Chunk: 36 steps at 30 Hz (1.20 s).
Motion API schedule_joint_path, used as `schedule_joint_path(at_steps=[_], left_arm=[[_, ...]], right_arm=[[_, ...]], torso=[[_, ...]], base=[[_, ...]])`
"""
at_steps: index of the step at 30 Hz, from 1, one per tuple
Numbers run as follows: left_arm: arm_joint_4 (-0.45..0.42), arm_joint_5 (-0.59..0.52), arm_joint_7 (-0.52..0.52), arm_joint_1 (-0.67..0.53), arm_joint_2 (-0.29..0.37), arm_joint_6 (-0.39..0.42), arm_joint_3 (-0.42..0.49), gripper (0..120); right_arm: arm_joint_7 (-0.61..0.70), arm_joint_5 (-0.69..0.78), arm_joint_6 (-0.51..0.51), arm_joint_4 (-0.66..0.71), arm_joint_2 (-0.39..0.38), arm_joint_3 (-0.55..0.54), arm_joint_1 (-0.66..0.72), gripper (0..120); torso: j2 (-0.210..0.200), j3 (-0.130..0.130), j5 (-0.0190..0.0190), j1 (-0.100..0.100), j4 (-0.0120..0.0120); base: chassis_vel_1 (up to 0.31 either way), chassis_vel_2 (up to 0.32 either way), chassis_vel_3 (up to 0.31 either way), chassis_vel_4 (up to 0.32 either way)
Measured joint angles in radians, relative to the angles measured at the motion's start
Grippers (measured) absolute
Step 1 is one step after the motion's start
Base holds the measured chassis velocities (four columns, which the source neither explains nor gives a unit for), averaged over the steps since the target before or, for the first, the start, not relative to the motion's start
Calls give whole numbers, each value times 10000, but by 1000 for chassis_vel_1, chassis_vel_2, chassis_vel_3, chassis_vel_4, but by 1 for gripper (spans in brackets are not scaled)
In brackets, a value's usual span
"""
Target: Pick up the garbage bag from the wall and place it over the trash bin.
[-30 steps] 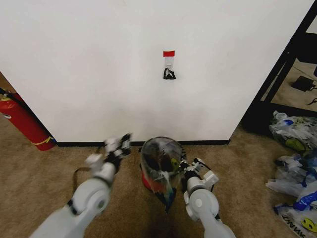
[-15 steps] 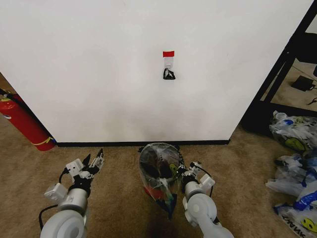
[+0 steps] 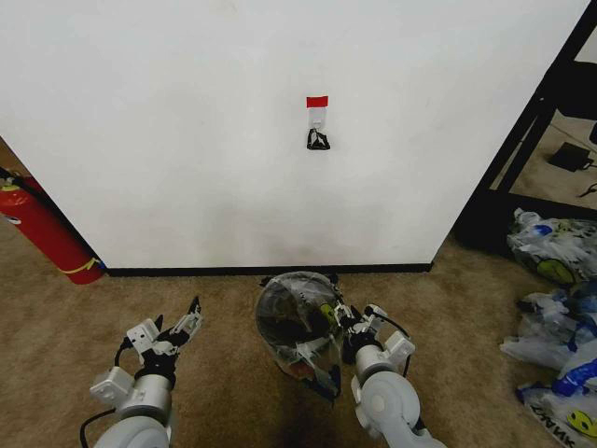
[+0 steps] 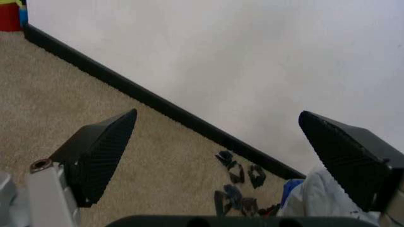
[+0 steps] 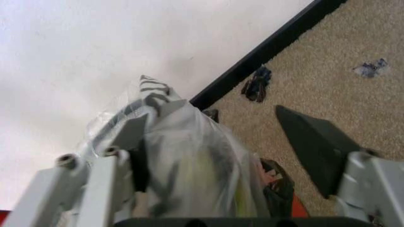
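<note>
1. The garbage bag (image 3: 300, 322) is off the wall (image 3: 233, 121) and draped over the trash bin (image 3: 297, 362), which stands on the carpet close to the black baseboard (image 3: 270, 271). Only the hook (image 3: 319, 140) and the red tape (image 3: 318, 101) remain up on the wall.
2. The right hand (image 3: 347, 329) sits against the bag's right edge. In the right wrist view its fingers are spread wide, with bag film (image 5: 189, 156) bulging between them and lying against one finger (image 5: 126, 137); it looks open rather than pinching.
3. The left hand (image 3: 183, 329) hovers well above the carpet, well to the left of the bin, fingers wide apart and holding nothing.
4. The step in hand looks like seating the bag's mouth around the rim. A loose tail of plastic hangs down the near side, so the fit seems uneven.
5. To do it well, work the film outward and down over the rim on each side in turn, gently: thin plastic tears or slips back easily.
6. Steady the light bin so it does not tip, and keep the fingers clear of the film when pulling away.
</note>
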Motion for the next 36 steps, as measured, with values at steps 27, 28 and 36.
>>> schedule_joint_path(at_steps=[27, 28, 36], left_arm=[[-489, 1484, 76, -109, 483, 393, 1145, 100], [-490, 1510, 75, -101, 477, 413, 1163, 100], [-502, 1793, 42, -209, 424, 572, 1516, 100]], right_arm=[[-6775, -1472, 2842, -2279, -726, 900, -261, 100], [-7053, -1142, 2846, -2208, -785, 906, -233, 100], [-10842, 318, 2820, -2959, -1010, 1315, 64, 100]], torso=[[-1, 0, 0, 1, 2], [-1, 0, 0, 1, 2], [-1, 1, -1, 1, -1]], base=[[0, 0, 0, 0], [0, 0, 0, 0], [0, 0, 0, 0]])
